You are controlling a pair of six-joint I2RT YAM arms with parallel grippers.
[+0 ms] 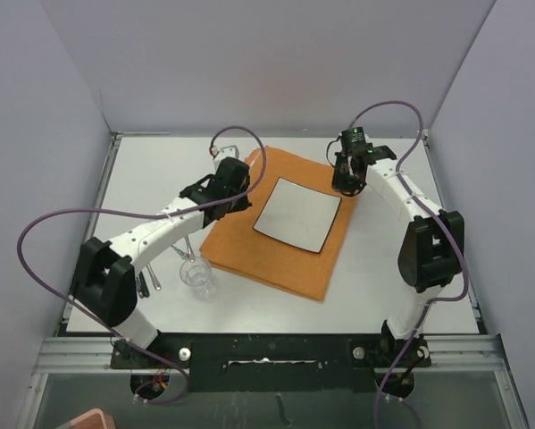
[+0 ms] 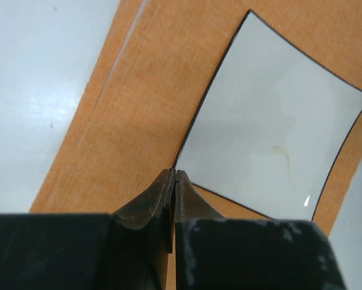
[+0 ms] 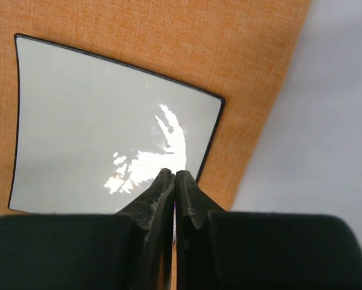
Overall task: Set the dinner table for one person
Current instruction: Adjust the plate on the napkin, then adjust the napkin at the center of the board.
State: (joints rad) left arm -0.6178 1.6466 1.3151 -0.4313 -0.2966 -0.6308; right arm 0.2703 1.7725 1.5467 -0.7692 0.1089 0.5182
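The white dinner table [image 1: 401,286] carries an orange cloth mat [image 1: 285,268] with a square white plate [image 1: 296,214] on it. The plate also shows in the left wrist view [image 2: 271,115] and the right wrist view [image 3: 102,133]. My left gripper [image 1: 234,198] hovers over the mat's left part, beside the plate's left corner, shut and empty [image 2: 174,174]. My right gripper [image 1: 346,185] hovers at the plate's far right corner, shut and empty [image 3: 173,173]. A clear glass [image 1: 197,275] stands left of the mat. Cutlery [image 1: 149,282] lies partly hidden under the left arm.
Grey walls enclose the table on the left, back and right. Purple cables [image 1: 53,219] loop from both arms. A metal rail [image 1: 267,344] runs along the near edge.
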